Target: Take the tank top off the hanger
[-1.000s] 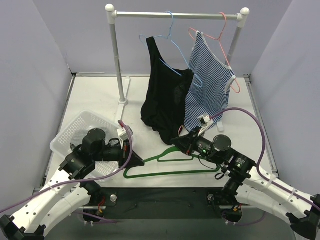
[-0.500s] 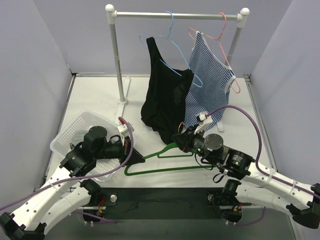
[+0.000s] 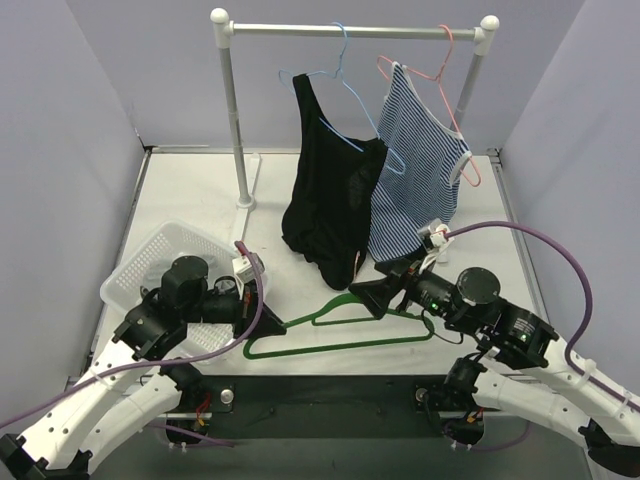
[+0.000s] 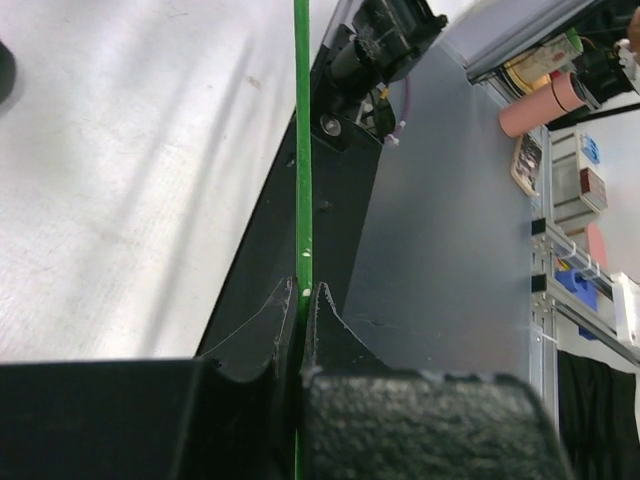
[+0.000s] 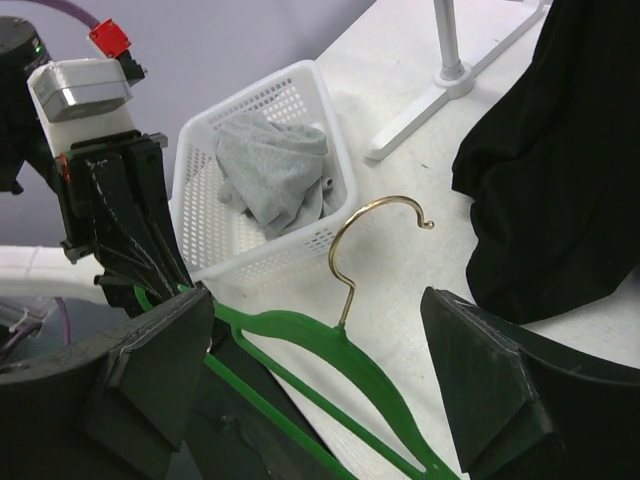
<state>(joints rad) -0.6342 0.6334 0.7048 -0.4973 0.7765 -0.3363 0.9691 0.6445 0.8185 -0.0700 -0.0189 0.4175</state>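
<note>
In the top view, the green hanger [image 3: 320,348] is being held bare above the counter [image 3: 200,190] near the front edge. Its left end is being gripped by the left hand [image 3: 265,322], which is closed tight on the thin bar. The right hand [image 3: 368,295] is being held over the hanger's right part, its fingers spread wide and nothing clamped between them. The white basket [image 3: 130,260] is sitting at the near left, beside the left arm. Farther back, a black tank top [image 3: 325,200] and a striped tank top [image 3: 415,180] are hanging from the rail [image 3: 350,31].

In the left wrist view, the green hanger [image 4: 301,150] is being pinched between the two fingers [image 4: 330,340] of the left hand [image 4: 301,300]. The bar is running straight up the view, away from the jaws and over the counter's [image 4: 120,150] near edge.

In the right wrist view, the right hand [image 5: 315,300] is being kept wide open. The green hanger [image 5: 300,340] and its gold hook [image 5: 370,215] are showing between the two fingers [image 5: 160,350]. Whether they are being touched cannot be told. A crumpled grey garment [image 5: 275,170] is lying inside the white basket [image 5: 330,150], and whether it is a tank top cannot be told. The black tank top [image 5: 560,180] is hanging at the right.
</note>
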